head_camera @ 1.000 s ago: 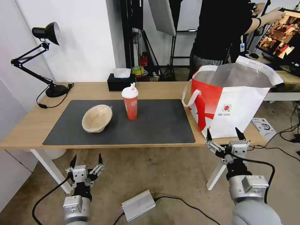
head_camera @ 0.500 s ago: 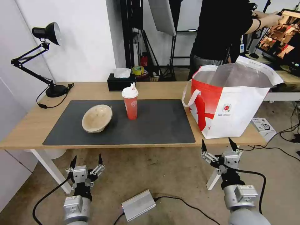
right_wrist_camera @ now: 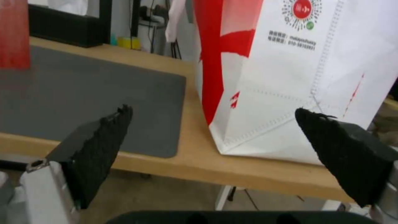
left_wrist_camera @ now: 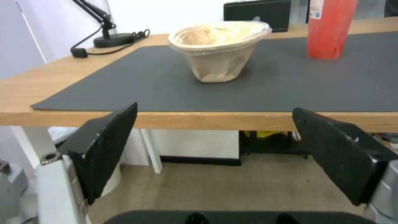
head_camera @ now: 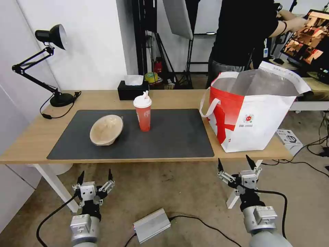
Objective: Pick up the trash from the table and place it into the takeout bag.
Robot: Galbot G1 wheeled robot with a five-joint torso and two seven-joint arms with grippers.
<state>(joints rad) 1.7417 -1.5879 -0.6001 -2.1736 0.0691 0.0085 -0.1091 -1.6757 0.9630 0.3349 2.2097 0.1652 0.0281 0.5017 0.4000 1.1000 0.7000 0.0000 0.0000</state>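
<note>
Two pieces of trash are seen on the table (head_camera: 41, 133): a beige bowl (head_camera: 106, 129) and a tall red cup (head_camera: 143, 112) with a white lid, both on the dark mat (head_camera: 171, 137). The bowl is tilted and looks light. The big white and red bag (head_camera: 253, 113) is stood open at the table's right end. The left gripper (head_camera: 95, 175) and right gripper (head_camera: 235, 164) are held low before the table edge, fingers wide apart and empty. The cup should probably be grabbed around its middle and kept upright.
</note>
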